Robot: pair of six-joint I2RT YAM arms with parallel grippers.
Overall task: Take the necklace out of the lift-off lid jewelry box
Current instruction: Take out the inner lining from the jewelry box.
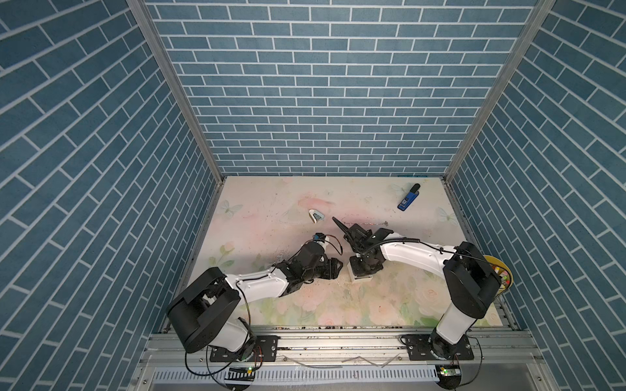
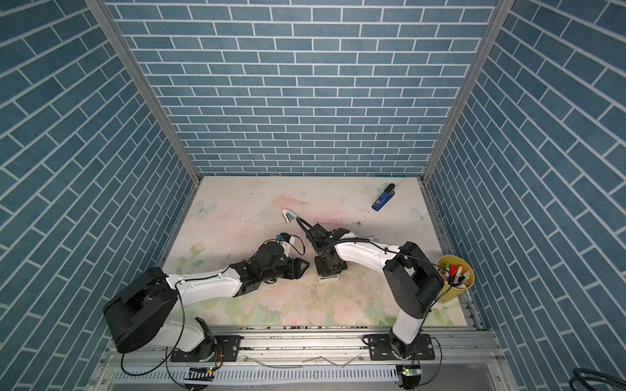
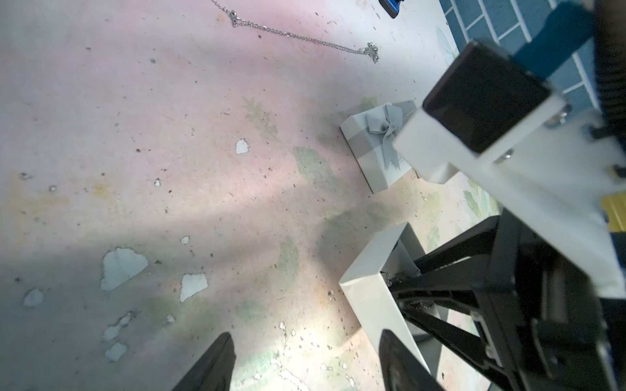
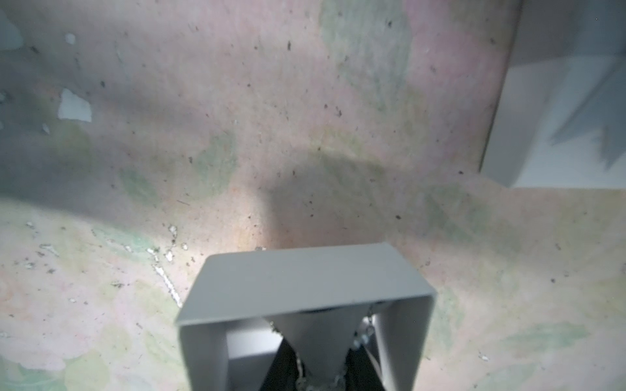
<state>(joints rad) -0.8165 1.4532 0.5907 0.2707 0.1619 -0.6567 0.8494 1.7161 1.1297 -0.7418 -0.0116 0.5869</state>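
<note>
The jewelry box's open white base (image 4: 305,274) stands mid-table, seen past the arm in both top views (image 1: 362,278) (image 2: 328,278). My right gripper (image 4: 318,342) reaches straight down into it. Its black fingers (image 3: 403,287) stand close together around a grey wedge, and the silver necklace (image 4: 364,333) runs along that wedge and across both fingers. The lid (image 3: 372,149), white with a grey ribbon bow, lies on the table just beyond the base. My left gripper (image 3: 306,342) is open and empty, low beside the base, one fingertip in front of its wall (image 3: 369,304).
A second silver chain (image 1: 366,224) (image 3: 305,37) lies stretched out on the table behind the arms. A small white and teal object (image 1: 315,215) sits to its left. A blue stapler (image 1: 408,197) is at the back right and a yellow cup of markers (image 2: 450,284) at the right edge.
</note>
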